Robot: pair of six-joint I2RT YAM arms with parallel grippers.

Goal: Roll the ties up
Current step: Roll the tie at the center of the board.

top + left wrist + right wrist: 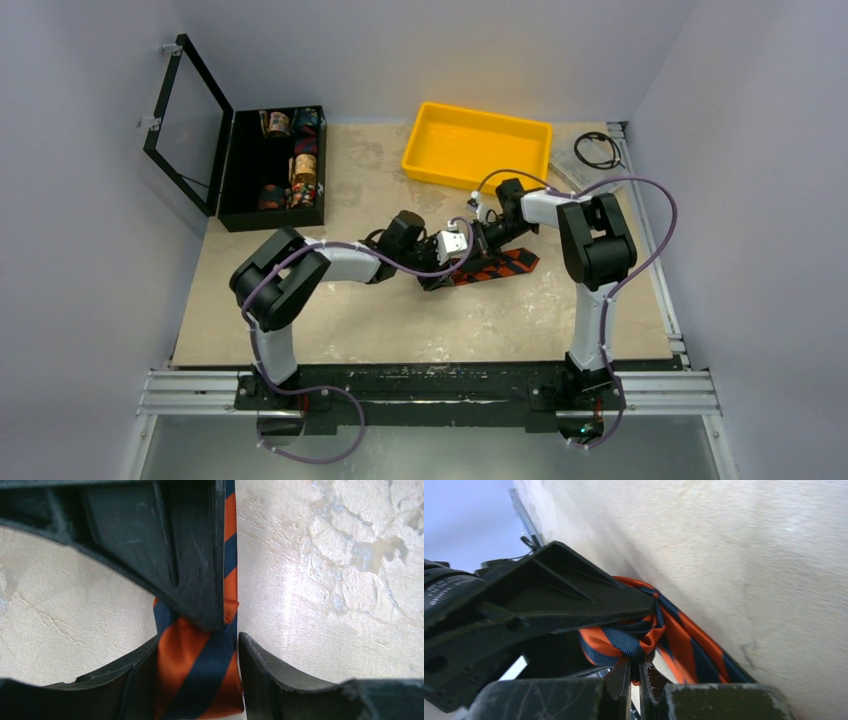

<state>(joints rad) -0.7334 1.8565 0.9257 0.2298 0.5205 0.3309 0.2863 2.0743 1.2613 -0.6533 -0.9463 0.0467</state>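
Right tool (636,674) clamping tie (694,647), left tool (198,642) parted around it

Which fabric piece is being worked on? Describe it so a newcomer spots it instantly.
From the yellow tray on the table, come toward the arms: the tie lies where left gripper and right gripper meet. Unlike the patterned rolls in the black box, it is orange-and-navy striped and partly flat.

The tie (500,266) wears diagonal orange-red and dark navy stripes. The bench (360,320) is mottled beige with paler patches. The tray (412,142) is plain bright yellow, the box (270,221) black, and the cables (676,222) purple.
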